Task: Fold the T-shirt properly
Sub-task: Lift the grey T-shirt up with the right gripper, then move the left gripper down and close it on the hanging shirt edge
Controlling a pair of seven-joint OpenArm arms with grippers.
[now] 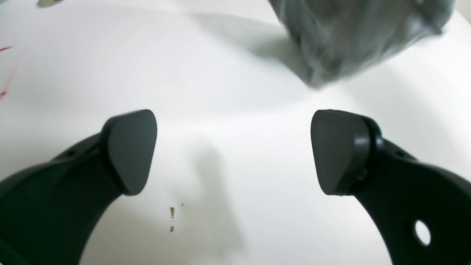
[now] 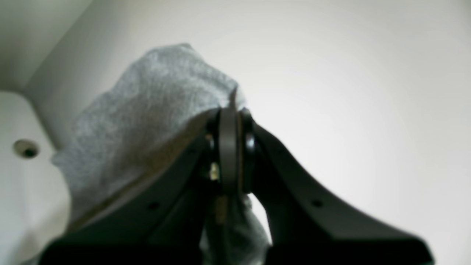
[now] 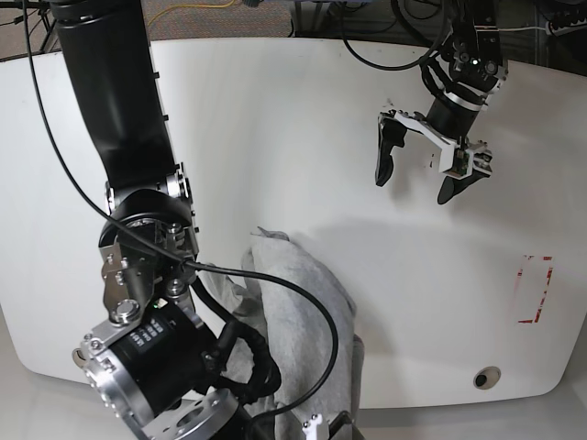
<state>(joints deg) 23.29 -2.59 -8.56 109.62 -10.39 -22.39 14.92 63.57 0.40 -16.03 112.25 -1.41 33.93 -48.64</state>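
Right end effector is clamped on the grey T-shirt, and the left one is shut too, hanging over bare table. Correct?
Not quite. The left end effector is open, its pads wide apart over the table, as the left wrist view shows. The right end effector is clamped on the T-shirt.

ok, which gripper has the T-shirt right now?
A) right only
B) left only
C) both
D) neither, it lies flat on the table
A: in the right wrist view the right gripper is shut on a fold of the T-shirt, while the left gripper is open over the bare table with nothing between its fingertips.
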